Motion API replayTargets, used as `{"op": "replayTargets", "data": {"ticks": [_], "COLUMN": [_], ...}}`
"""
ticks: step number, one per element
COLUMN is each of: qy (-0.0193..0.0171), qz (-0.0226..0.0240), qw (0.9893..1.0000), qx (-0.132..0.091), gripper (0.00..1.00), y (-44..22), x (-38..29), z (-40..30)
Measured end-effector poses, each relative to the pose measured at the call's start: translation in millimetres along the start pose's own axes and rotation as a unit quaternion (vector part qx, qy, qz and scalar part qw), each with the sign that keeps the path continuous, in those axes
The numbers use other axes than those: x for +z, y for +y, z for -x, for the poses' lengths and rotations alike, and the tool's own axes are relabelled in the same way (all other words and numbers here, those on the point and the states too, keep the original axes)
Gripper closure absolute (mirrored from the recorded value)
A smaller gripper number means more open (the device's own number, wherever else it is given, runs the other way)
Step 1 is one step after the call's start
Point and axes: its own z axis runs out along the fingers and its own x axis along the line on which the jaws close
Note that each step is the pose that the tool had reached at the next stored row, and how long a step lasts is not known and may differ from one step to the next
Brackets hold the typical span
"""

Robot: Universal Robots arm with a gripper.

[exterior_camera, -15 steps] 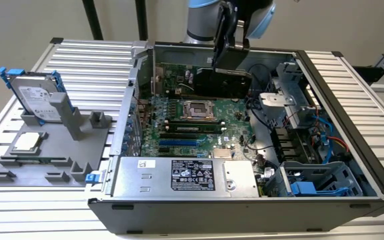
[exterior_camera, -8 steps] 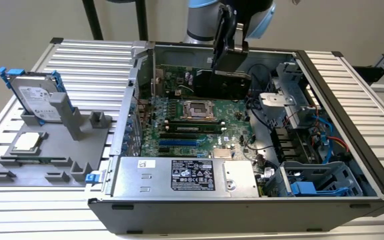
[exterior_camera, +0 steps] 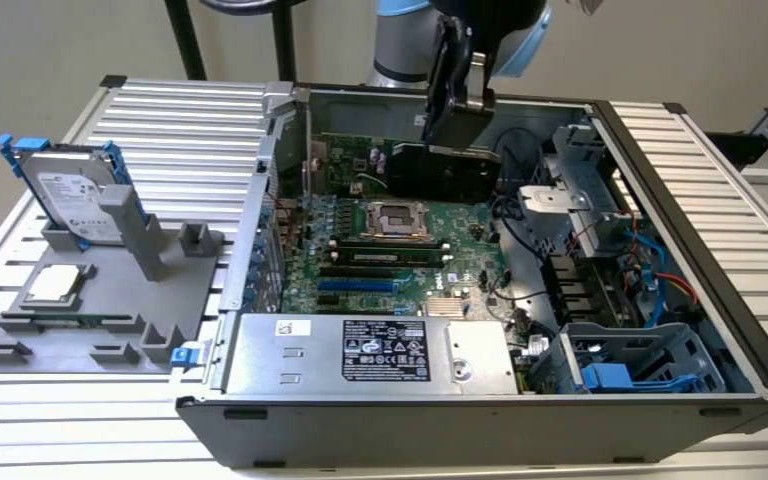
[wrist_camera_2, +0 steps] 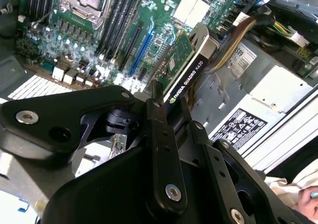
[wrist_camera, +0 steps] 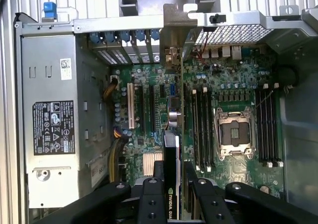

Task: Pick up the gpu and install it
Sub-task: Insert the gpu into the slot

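The open computer case (exterior_camera: 518, 300) lies on its side on a ribbed metal table (exterior_camera: 171, 120), its motherboard (exterior_camera: 398, 260) facing up and its silver power supply (exterior_camera: 371, 355) against the case's near wall in the exterior view. On the table toward the exterior view's left sits a grey fixture (exterior_camera: 104, 310) carrying a hard drive (exterior_camera: 75, 200) in a blue frame, standing on edge, and a small square CPU chip (exterior_camera: 61, 285) lying flat.

The arm reaches down into the case near its far wall. Its pincer (wrist_camera: 173, 177) is pinching the gpu (wrist_camera: 171, 149): the card stands on edge between the fingers (wrist_camera_2: 161, 134), which clamp its two faces. In the exterior view the gpu (exterior_camera: 440, 170) hangs as a dark block directly under the pincer (exterior_camera: 458, 125), above the motherboard's far part.

The first wrist view looks straight down the card's thin edge, showing it lined up along the expansion slots (wrist_camera: 144, 105), its silver end bracket (wrist_camera: 174, 35) near the case's slotted rear wall, beside the empty CPU socket (wrist_camera: 231, 132). The second wrist view shows the gpu (wrist_camera_2: 186, 77) from the side, black cooler edge uppermost, above the green board and beside the power supply's bundled cables (wrist_camera_2: 238, 40).
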Motion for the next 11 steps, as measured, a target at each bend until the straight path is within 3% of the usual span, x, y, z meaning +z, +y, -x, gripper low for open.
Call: {"op": "replayTargets", "data": {"ticks": [11], "qy": [0.0], "qz": [0.0], "qw": [1.0], "qx": [0.0], "gripper": [1.0], "y": [-0.4], "x": [4.5], "z": [0.0]}}
